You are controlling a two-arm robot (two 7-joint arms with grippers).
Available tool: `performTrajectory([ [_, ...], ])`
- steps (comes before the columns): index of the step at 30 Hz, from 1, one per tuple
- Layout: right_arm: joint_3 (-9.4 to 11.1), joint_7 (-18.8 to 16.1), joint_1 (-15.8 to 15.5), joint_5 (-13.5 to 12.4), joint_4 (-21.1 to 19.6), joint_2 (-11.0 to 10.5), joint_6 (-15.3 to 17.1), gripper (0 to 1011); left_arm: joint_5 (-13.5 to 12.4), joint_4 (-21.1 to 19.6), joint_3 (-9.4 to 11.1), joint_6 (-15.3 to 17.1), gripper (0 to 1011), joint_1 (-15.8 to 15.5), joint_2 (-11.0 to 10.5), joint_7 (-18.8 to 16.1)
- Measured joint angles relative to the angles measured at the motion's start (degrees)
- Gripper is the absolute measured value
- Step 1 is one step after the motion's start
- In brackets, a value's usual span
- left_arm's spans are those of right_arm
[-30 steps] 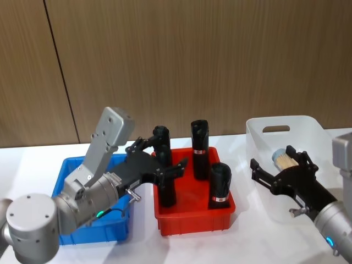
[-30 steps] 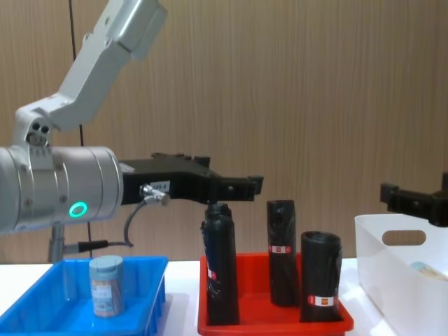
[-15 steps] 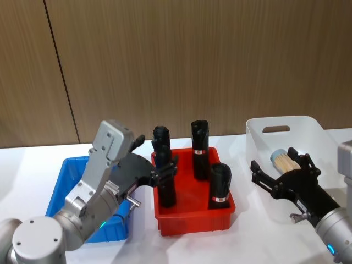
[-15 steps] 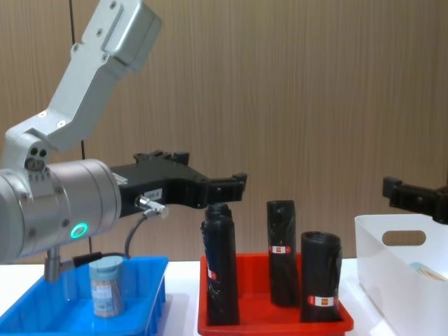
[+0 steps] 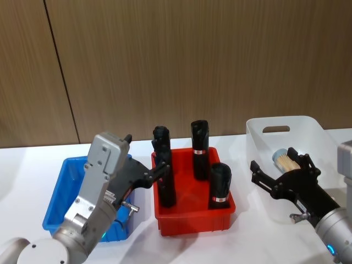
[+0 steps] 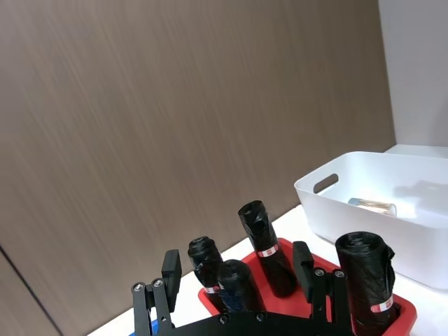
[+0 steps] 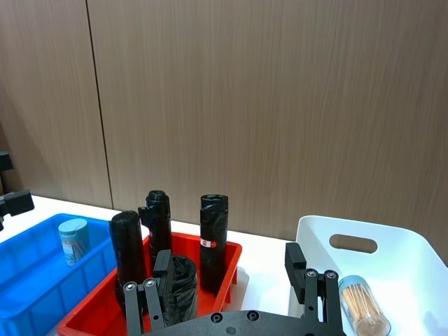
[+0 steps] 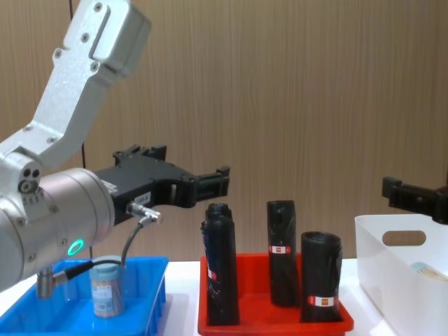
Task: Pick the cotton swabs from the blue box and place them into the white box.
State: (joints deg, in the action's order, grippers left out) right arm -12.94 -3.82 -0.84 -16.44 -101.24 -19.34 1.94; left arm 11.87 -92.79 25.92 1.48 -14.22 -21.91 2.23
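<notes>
Cotton swabs: one small clear plastic tub with a grey-blue round lid [image 8: 107,287] stands upright in the shallow bright blue plastic tray [image 5: 58,190]. A second tub [image 7: 360,308] lies on its side in the tall white plastic bin with the oval handle cut-out [image 5: 308,124].

Left gripper [image 6: 236,255] hangs raised over the blue tray's right edge, where it meets the red plastic tray [image 5: 195,223]. It points forward and to the right. Jaws are spread wide with nothing between them. In the chest view its fingertips [image 8: 222,175] sit just above the top of the nearest tall black roll with a red label [image 8: 218,266], clear of it. The tub in the blue tray is below and behind the fingers, not touched.

Right gripper [image 7: 227,254] hovers at the white bin's near-left side, above rim height in the chest view. Jaws are wide here too and grip nothing. From the head view the second tub looks framed by the fingers, but the right wrist view shows it down in the bin, outside the right finger.

Four black rolls stand upright in the red tray, between the blue tray and the white bin. All three containers sit on the white tabletop [image 5: 247,236].
</notes>
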Motion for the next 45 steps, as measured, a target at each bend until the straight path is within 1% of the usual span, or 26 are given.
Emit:
performTrajectory([
  [6, 0.0, -0.01, 0.0, -0.01, 0.0, 0.0, 0.01, 1002, -0.38, -0.42, 0.14, -0.65, 1004, 0.61, -0.01, -1.48],
  [22, 0.03, -0.11, 0.03, -0.02, 0.08, 0.01, 0.01, 1002, -0.4, -0.4, 0.1, -0.71, 1004, 0.63, 0.02, -1.62],
  [29, 0.11, -1.1, 0.33, -0.02, 0.57, 0.02, 0.13, 1002, -0.39, -0.38, 0.1, -0.69, 1004, 0.63, 0.02, -1.62],
  [37, 0.25, -4.38, 1.42, -0.2, 2.02, -0.1, 1.31, 1002, -0.39, -0.38, 0.1, -0.68, 1004, 0.63, 0.02, -1.62],
  [45, 0.31, -9.79, 3.61, -0.64, 4.34, -0.12, 4.47, 1002, -0.39, -0.38, 0.1, -0.68, 1004, 0.63, 0.02, -1.6],
])
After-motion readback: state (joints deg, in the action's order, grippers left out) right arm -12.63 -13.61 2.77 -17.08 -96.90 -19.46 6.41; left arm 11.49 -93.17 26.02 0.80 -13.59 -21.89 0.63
